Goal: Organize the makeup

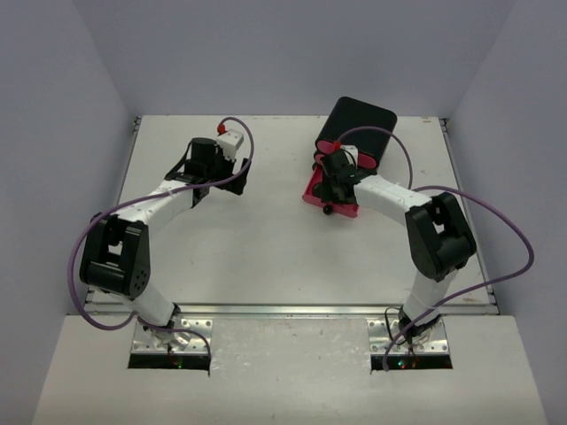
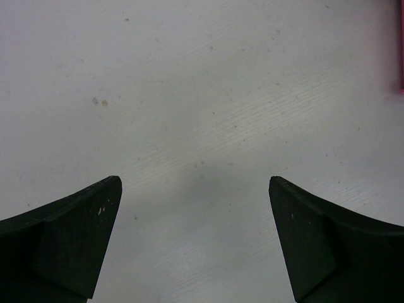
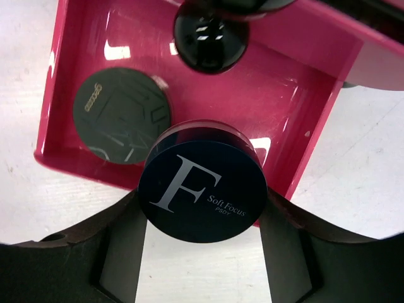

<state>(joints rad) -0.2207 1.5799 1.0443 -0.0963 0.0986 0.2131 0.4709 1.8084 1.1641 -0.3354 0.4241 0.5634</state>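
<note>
Top view: we're seeing the left gripper (image 1: 232,177) hovering over bare table (image 1: 257,257), well apart from the black box (image 1: 361,124). The right gripper (image 1: 333,188) is working over the pulled-out pink drawer (image 1: 317,197). No loose makeup is showing on the table here. Left wrist: the fingers (image 2: 76,240) are standing spread and holding nothing, with only tabletop below and a sliver of pink at the right edge. Right wrist: we're pinching the round blue compact (image 3: 202,183), white "F" up, between both fingers, hanging over the drawer's near wall. Inside, a small round black compact (image 3: 121,115) is lying flat. A glossy black round item (image 3: 210,35) is sitting beyond it; we can't tell what it is. We're judging the job nearly done: the blue compact is not yet released into the drawer, and the drawer needs closing after. Palettes and pencils aren't showing in any view.
</note>
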